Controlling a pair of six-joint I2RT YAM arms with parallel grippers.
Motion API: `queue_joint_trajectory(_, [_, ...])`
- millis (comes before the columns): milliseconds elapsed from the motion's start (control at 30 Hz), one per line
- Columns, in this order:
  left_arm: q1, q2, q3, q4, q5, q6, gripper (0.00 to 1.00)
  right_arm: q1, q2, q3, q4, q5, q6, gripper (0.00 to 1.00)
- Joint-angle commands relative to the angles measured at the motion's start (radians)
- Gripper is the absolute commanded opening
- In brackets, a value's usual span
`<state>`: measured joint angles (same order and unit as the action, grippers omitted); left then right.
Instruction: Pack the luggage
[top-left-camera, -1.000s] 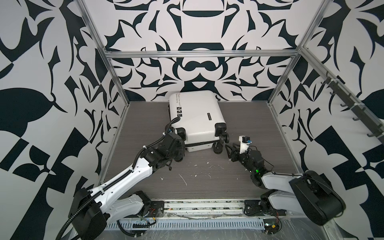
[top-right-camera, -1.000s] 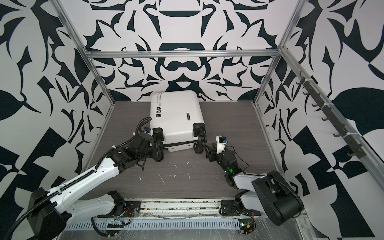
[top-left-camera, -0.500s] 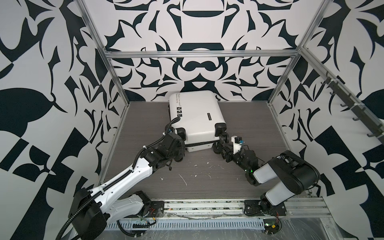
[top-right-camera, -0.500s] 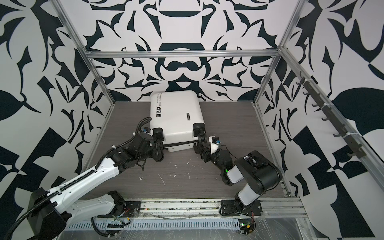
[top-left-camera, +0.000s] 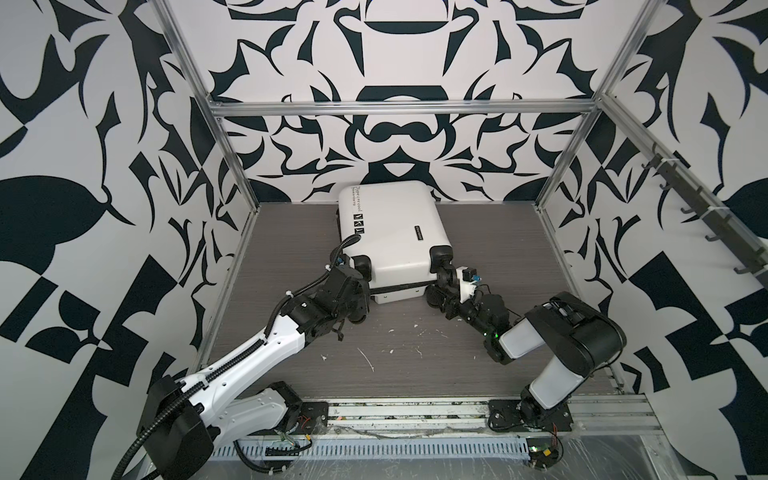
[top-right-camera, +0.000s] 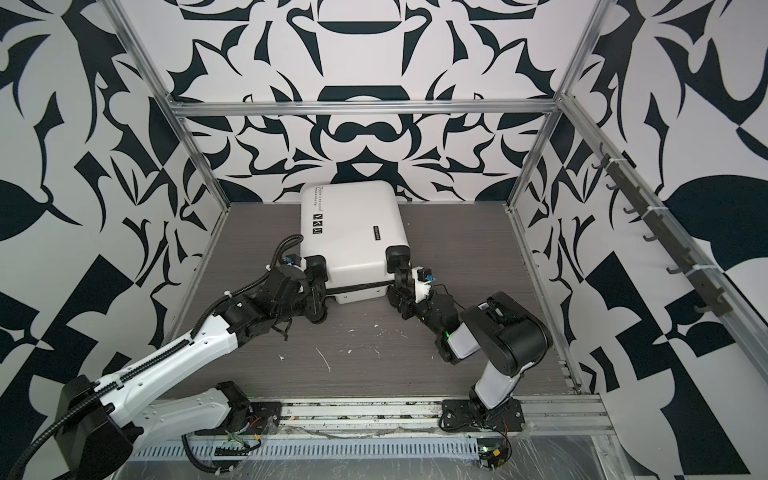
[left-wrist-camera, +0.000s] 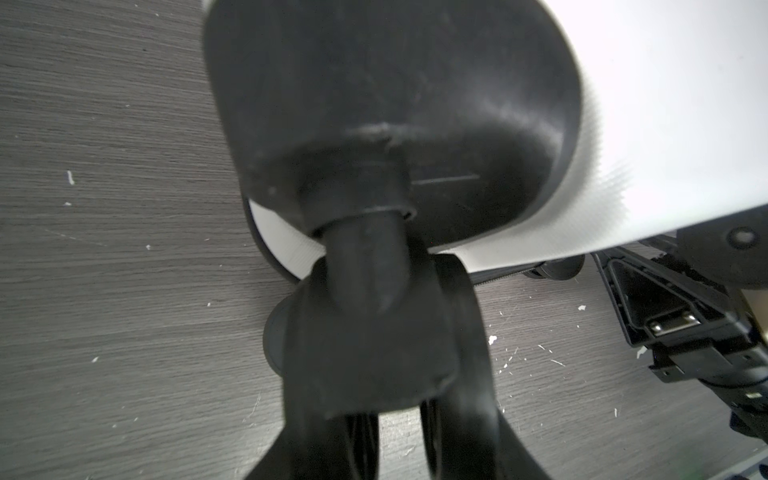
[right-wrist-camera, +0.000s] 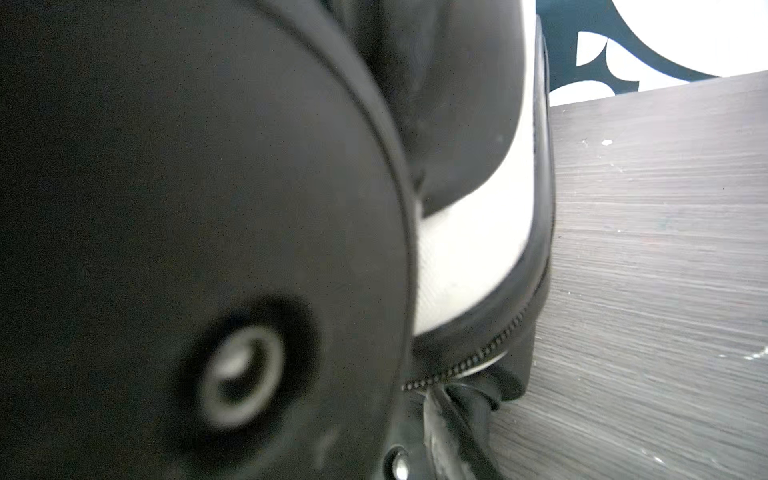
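**Left:** the left claw (top-left-camera: 355, 293) reaches in from the lower left of both top views to the lower-left spinner wheel (left-wrist-camera: 365, 353). In the left wrist view it appears clamped on that wheel, probably because the smooth shell offers no other purchase.

**Centre:** the white hard-shell suitcase (top-left-camera: 395, 232) lies flat and closed at the back middle of the table (top-left-camera: 415, 365). Its far end is just beside the patterned rear wall (top-left-camera: 395, 137) and its wheel end faces the arms. A hold at the wheels likely serves to drag or turn the case.

**Right:** the right claw (top-left-camera: 446, 293) sits at the lower-right spinner wheel (right-wrist-camera: 187, 208). That wheel fills the right wrist view and hides the fingers, but this claw is still apart and closing, not yet gripping.
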<state>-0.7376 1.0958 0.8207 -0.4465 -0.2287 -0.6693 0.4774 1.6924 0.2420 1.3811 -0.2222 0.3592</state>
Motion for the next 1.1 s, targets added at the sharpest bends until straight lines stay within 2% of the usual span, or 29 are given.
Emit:
queue_joint_trajectory(0, [-0.002,0.003,0.023,0.025,0.037,0.039,0.00,0.007,0.011,0.035,0.047,-0.038,0.002,0.44])
queue_joint_trajectory(400, [-0.001,-0.004,0.017,0.022,0.039,0.034,0.00,0.019,0.051,0.070,0.047,-0.053,0.020,0.39])
queue_joint_trajectory(667, [-0.002,-0.008,0.011,0.025,0.040,0.031,0.00,0.034,0.053,0.095,0.047,-0.080,0.040,0.31])
queue_joint_trajectory(867, [-0.002,-0.021,0.004,0.023,0.038,0.030,0.00,0.051,0.049,0.091,0.047,-0.092,0.040,0.31])
queue_joint_trajectory(1067, [-0.002,-0.023,0.000,0.025,0.040,0.028,0.00,0.056,0.041,0.077,0.047,-0.052,0.043,0.29])
